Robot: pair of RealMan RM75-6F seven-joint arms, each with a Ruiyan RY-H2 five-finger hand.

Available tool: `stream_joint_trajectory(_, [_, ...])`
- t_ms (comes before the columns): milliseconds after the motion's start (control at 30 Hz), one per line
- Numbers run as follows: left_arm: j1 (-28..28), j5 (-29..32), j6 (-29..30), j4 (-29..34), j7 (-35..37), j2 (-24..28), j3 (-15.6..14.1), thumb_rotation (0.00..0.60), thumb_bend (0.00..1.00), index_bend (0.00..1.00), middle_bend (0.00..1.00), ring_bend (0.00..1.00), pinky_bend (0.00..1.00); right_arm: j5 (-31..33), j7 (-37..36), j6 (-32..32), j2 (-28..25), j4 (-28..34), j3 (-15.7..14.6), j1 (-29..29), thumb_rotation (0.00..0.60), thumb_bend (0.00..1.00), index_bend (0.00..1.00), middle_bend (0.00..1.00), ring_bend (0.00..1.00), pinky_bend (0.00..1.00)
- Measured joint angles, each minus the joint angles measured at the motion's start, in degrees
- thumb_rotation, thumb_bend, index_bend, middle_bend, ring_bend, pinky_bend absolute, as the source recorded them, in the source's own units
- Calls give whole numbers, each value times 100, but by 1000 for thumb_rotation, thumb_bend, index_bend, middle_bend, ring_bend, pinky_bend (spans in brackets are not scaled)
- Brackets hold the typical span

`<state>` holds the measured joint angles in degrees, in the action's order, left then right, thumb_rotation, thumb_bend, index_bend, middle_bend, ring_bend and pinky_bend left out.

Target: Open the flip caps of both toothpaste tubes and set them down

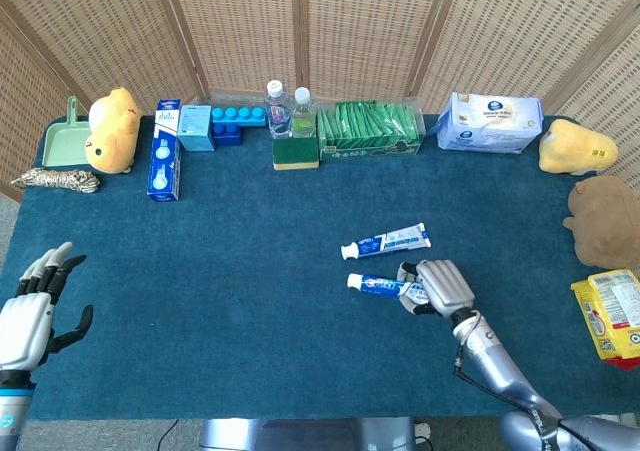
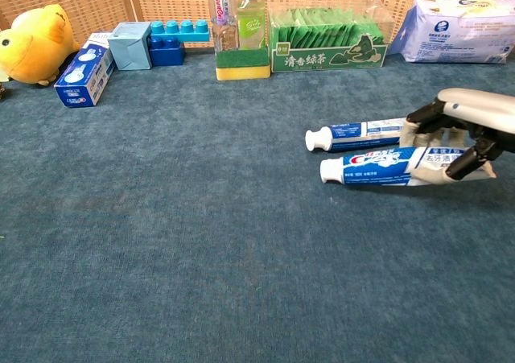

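Observation:
Two blue and white toothpaste tubes with white caps pointing left lie near the table's middle right. The far tube [image 1: 386, 241] [image 2: 359, 133] rests flat on the blue cloth. My right hand [image 1: 441, 286] [image 2: 469, 128] grips the tail end of the near tube [image 1: 384, 286] [image 2: 378, 164] and holds it lifted off the cloth, roughly level. Both caps look closed. My left hand [image 1: 28, 313] hovers open at the table's near left corner, seen only in the head view.
Along the back stand a yellow plush [image 1: 110, 129], a boxed light bulb, blue blocks [image 1: 238, 122], two bottles [image 1: 288, 111] behind a sponge, a green packet box [image 1: 368, 131] and a tissue pack [image 1: 489, 123]. Plush toys [image 1: 603, 221] and a snack bag [image 1: 610, 315] sit at right.

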<state>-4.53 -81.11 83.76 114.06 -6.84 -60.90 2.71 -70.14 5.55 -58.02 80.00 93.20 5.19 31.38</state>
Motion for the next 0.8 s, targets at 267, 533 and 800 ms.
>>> stream_joint_trajectory(267, [-170,-34,-210,82,0,-3,60,600,414,122,24,0,110,-297,-1081,14,-251,115,15,-145,600,493,926,747,645,773])
stream_joint_trajectory(533, [-575,99,-686,188,-27,-48,237,600,414,144,65,41,203,-638,-2930,256,-682,312,41,-240,600,499,926,768,673,786])
stream_joint_trajectory(800, [-1208,326,-1448,321,-131,-154,448,600,414,146,61,44,219,-1176,-4387,454,-1096,520,4,-264,600,504,925,773,680,792])
